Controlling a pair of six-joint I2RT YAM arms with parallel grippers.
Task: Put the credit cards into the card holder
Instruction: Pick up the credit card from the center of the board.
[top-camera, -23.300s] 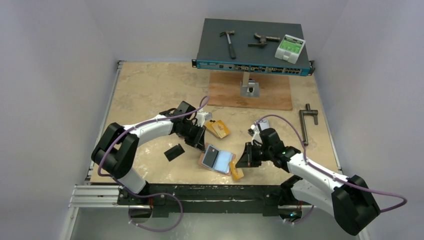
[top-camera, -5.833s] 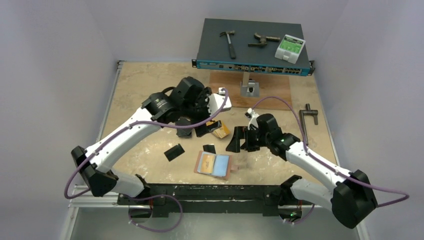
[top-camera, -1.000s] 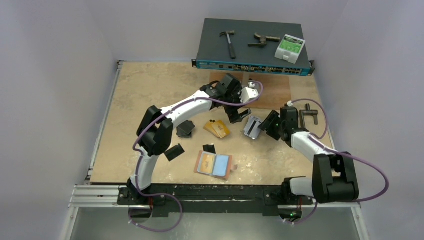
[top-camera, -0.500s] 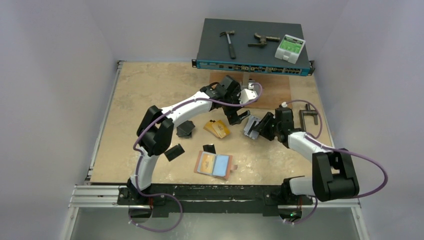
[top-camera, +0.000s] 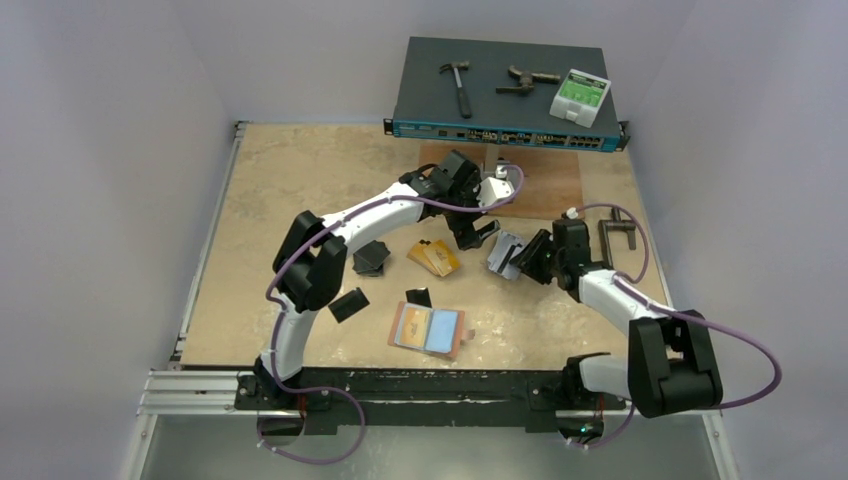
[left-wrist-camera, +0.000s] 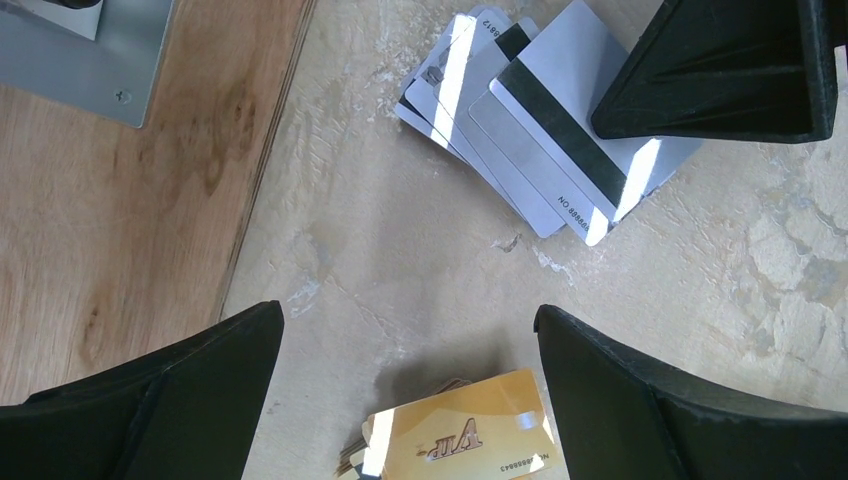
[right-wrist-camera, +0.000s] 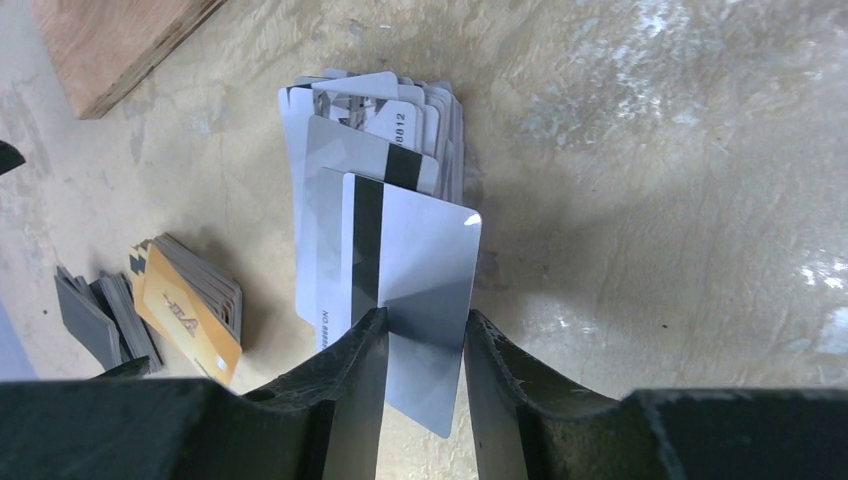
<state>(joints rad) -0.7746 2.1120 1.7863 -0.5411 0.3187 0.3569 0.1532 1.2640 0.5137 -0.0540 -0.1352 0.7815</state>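
Note:
The salmon-pink card holder (top-camera: 404, 327) lies open near the table's front, with cards in its slots. A fanned stack of silver credit cards (top-camera: 501, 252) (left-wrist-camera: 520, 130) (right-wrist-camera: 370, 130) lies right of centre. My right gripper (top-camera: 522, 262) (right-wrist-camera: 425, 330) is at it, its fingers part open at the top silver card (right-wrist-camera: 420, 260), which sits tilted above the stack. The left gripper (top-camera: 478, 232) (left-wrist-camera: 408, 315) hangs open just beside it, empty, over bare table. The gold card stack (top-camera: 434, 257) (left-wrist-camera: 460, 435) (right-wrist-camera: 190, 305) lies beneath it.
Black card stacks (top-camera: 348, 304) (top-camera: 372, 257) and one small black card (top-camera: 418, 297) lie left of the holder. A wooden board (top-camera: 500, 180) (left-wrist-camera: 120, 200) with a metal bracket, a network switch (top-camera: 505, 95) carrying tools, and a metal handle (top-camera: 612, 245) stand behind and to the right.
The right gripper's jaws have opened partway at the top silver card and the gripper has shifted slightly towards the stack. The left arm has risen and its gripper has opened.

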